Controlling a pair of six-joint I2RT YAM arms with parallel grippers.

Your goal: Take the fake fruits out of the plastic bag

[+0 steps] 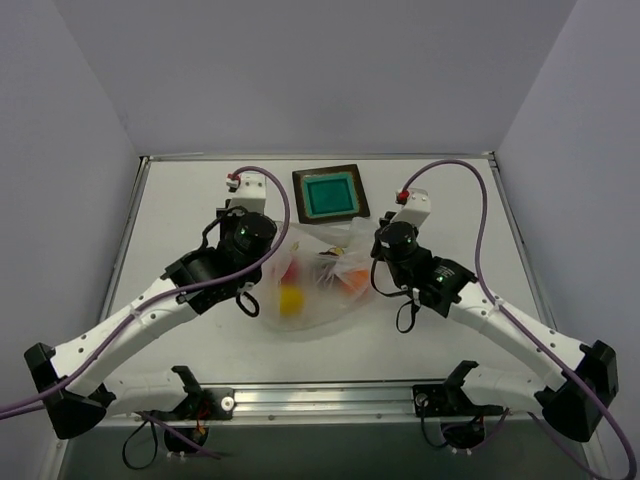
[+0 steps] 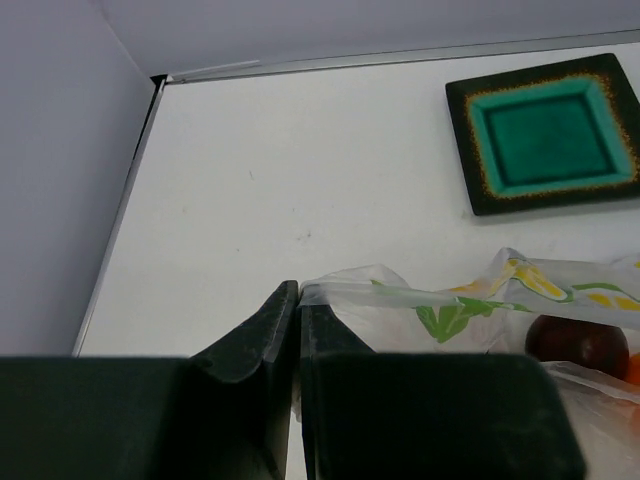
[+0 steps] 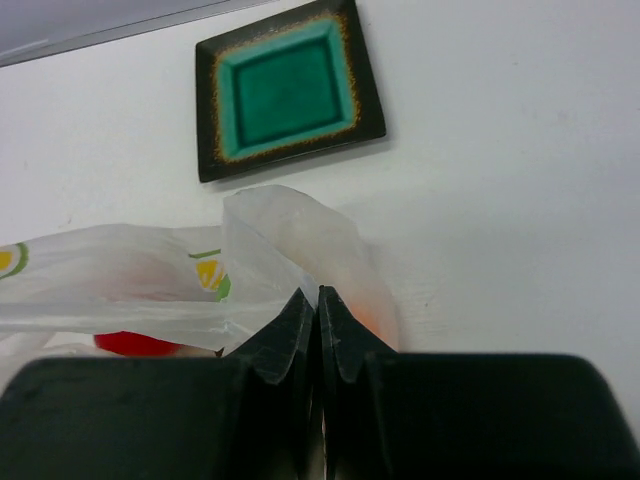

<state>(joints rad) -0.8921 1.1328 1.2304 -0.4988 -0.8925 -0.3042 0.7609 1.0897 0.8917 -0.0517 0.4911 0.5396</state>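
As L gripper (image 2: pixel 298 302) & R gripper (image 3: pixel 314 302) pinch bag (image 1: pixel 318 313), tray (image 1: pixel 330 194) sits beyond.

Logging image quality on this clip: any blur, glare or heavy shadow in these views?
Top external: even light, sharp, only soft shadows under the arms, little glare on the plastic bag. Left wrist: left gripper dark and soft up close, tray crisp. Right wrist: right gripper likewise blurred, bag pale but readable.
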